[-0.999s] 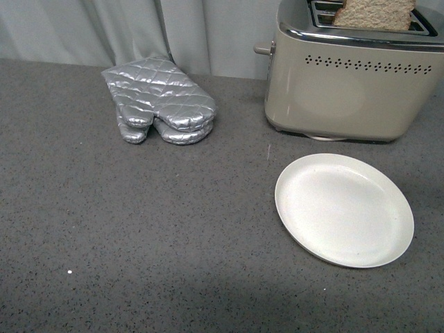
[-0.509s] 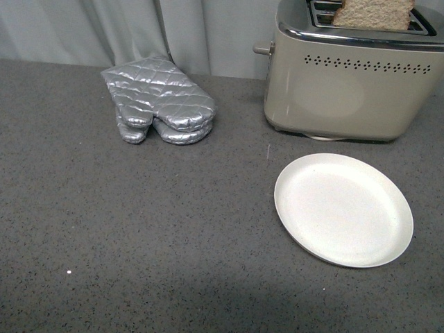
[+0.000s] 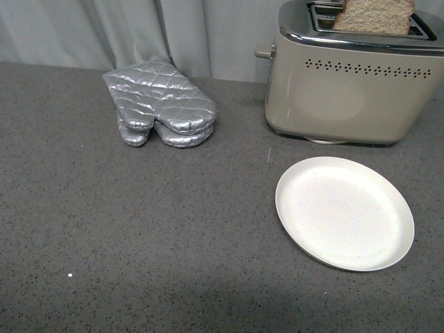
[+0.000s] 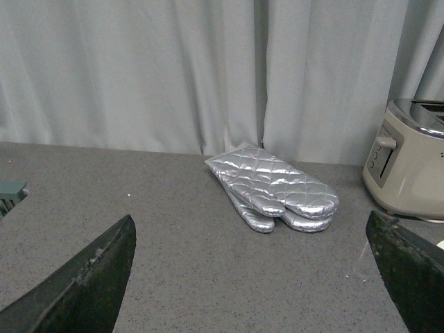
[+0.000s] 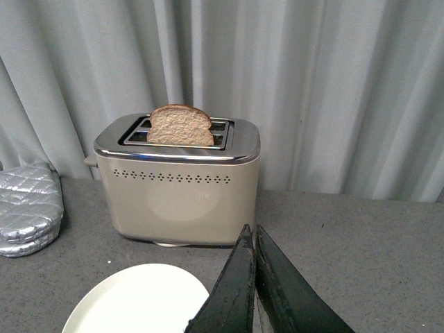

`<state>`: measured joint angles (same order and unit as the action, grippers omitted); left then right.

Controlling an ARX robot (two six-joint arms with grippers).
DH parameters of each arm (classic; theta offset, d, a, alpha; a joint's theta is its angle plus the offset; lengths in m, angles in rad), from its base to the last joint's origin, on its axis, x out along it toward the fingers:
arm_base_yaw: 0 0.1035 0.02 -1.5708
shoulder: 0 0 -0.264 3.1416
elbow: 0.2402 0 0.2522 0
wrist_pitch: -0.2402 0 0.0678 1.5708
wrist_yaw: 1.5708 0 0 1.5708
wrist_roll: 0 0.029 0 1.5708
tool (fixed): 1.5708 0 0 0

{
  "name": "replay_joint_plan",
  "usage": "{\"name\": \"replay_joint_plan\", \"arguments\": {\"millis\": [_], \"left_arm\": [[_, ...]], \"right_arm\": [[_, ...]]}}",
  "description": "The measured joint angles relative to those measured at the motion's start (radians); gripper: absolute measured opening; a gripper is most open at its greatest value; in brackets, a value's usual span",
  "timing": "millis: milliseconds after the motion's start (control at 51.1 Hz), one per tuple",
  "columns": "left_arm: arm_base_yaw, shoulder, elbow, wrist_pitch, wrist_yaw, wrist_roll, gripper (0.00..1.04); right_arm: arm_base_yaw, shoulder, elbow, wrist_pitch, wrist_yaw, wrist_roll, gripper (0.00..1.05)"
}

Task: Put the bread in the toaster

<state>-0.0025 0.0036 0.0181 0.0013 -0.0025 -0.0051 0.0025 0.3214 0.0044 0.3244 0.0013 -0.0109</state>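
Bread [image 3: 374,16] is standing upright in the slot of the toaster [image 3: 350,87] nearer the robot, its rounded upper half sticking out above the chrome top. In the right wrist view the same slice [image 5: 180,125] is showing its light-brown crumb and darker crust, while the toaster [image 5: 177,191] is sitting on the speckled grey countertop [image 3: 139,250] in front of a pale pleated curtain [image 5: 312,83]. A row of small vent holes is running along the toaster's near face, and a side lever [image 3: 263,51] is sticking out from the end nearest the oven mitt.

A round white plate [image 3: 345,212] is lying just in front of the toaster, close to it but apart from it, with nothing on it. A quilted silver oven mitt [image 3: 159,104] is resting well to the left of the toaster, near the curtain; the left wrist view is showing it [image 4: 274,187] flat on the counter.

Neither arm is appearing in the front view. The left gripper [image 4: 253,281] is holding its two dark fingers [image 4: 83,284] spread wide apart above the counter, with nothing between them. The right gripper [image 5: 255,291] is keeping its fingers [image 5: 232,295] pressed together, empty, and pointing toward the toaster from well back of the plate, high above the counter.
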Motion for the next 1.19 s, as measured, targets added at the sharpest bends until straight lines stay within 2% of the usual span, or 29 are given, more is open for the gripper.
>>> {"name": "replay_joint_plan", "arguments": {"millis": [392,470,666,744,940,1194], "left_arm": [[0.000,0.000,0.000,0.000,0.000,0.000,0.98],[0.000,0.000,0.000,0.000,0.000,0.000,0.98],[0.000,0.000,0.000,-0.001,0.000,0.000,0.98],[0.000,0.000,0.000,-0.001,0.000,0.000,0.98],[0.000,0.000,0.000,-0.001,0.000,0.000,0.98],[0.000,0.000,0.000,-0.001,0.000,0.000,0.98]], "right_arm": [[0.000,-0.146,0.000,-0.145,0.000,0.000,0.00],[0.000,-0.274,0.001,-0.310,0.000,0.000,0.00],[0.000,-0.316,0.001,-0.323,0.000,0.000,0.01],[0.000,-0.316,0.001,-0.323,0.000,0.000,0.13],[0.000,-0.317,0.001,-0.323,0.000,0.000,0.58],[0.000,-0.317,0.001,-0.323,0.000,0.002,0.97]]}}
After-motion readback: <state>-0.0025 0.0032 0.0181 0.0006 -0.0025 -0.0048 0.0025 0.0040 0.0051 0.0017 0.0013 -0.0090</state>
